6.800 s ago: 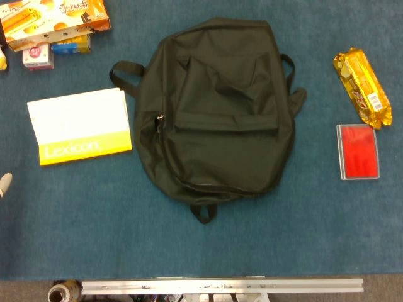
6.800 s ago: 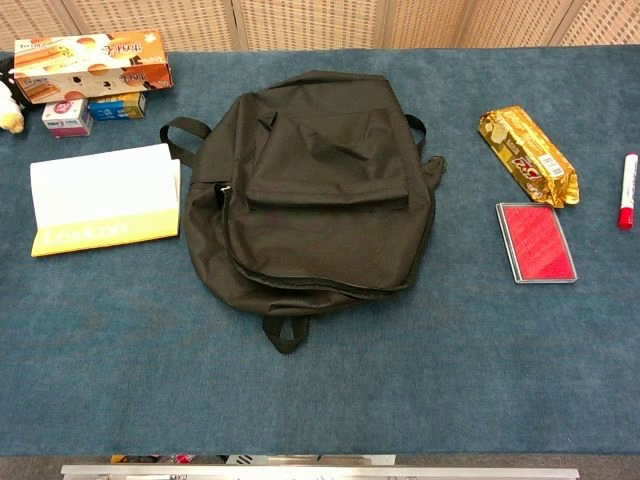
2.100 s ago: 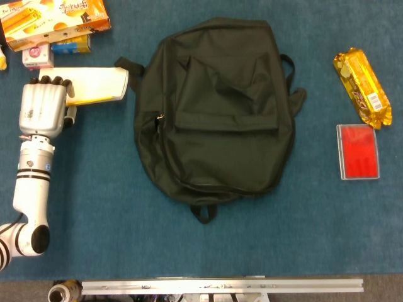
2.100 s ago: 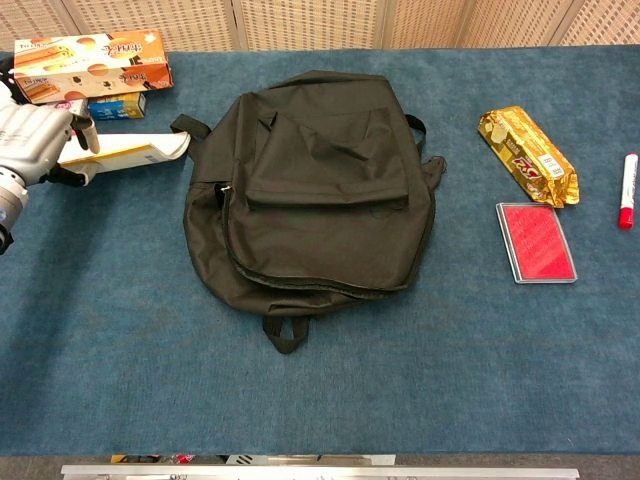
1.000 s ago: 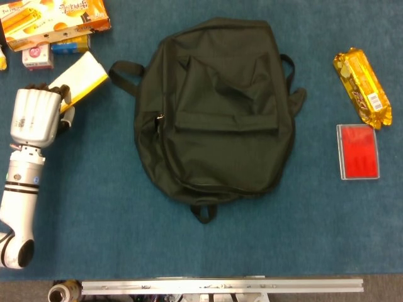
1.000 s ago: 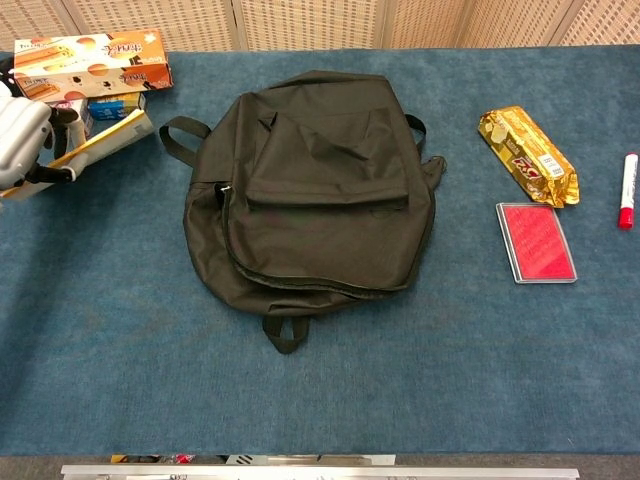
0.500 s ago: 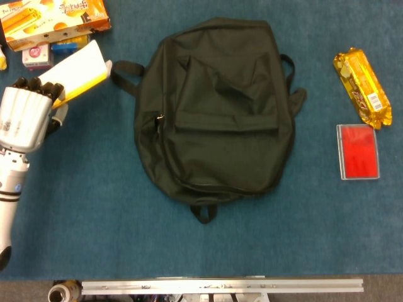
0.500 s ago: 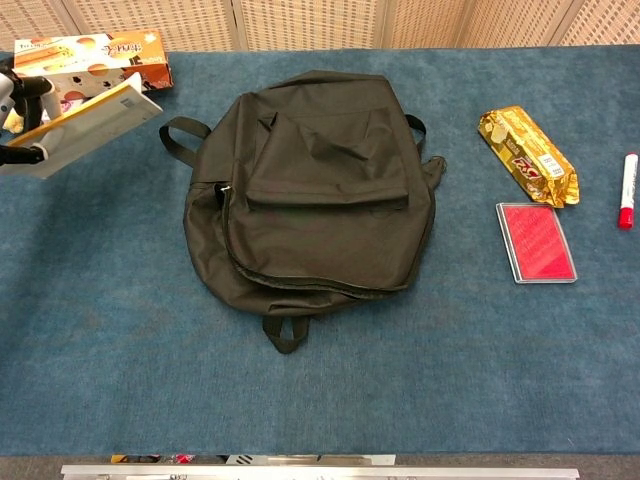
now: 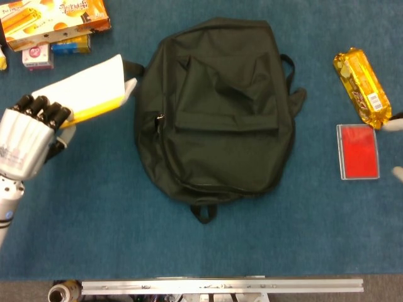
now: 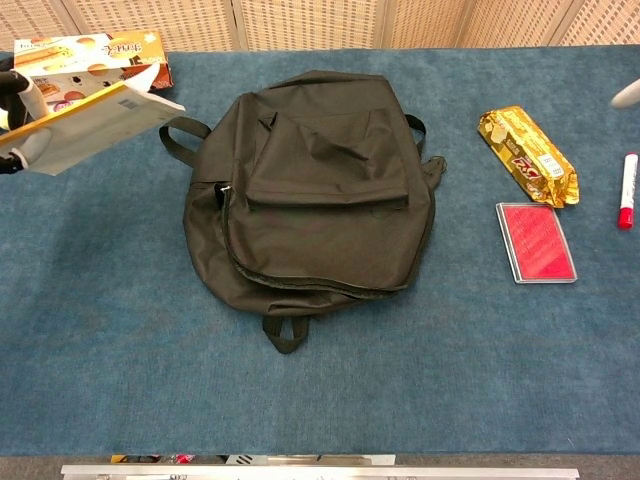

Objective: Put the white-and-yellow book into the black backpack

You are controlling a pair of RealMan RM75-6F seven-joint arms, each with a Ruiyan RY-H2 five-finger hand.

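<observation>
Head view shows your left hand (image 9: 26, 135) gripping the flat white-and-yellow book (image 9: 88, 89) lifted just left of the soft, rounded black backpack (image 9: 217, 107); your right hand's state I cannot tell

left hand (image 9: 25, 135): silver-white shell | fingers (image 9: 49, 113): black, pale tips | wrist: white, rounded

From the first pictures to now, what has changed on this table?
The left hand came in, took hold of the white-and-yellow book and lifted it off the blue table, carrying it tilted toward the black backpack. Pale fingers of the right hand now show at the right edge. The backpack, gold snack packet, red case and boxes stayed put.
</observation>
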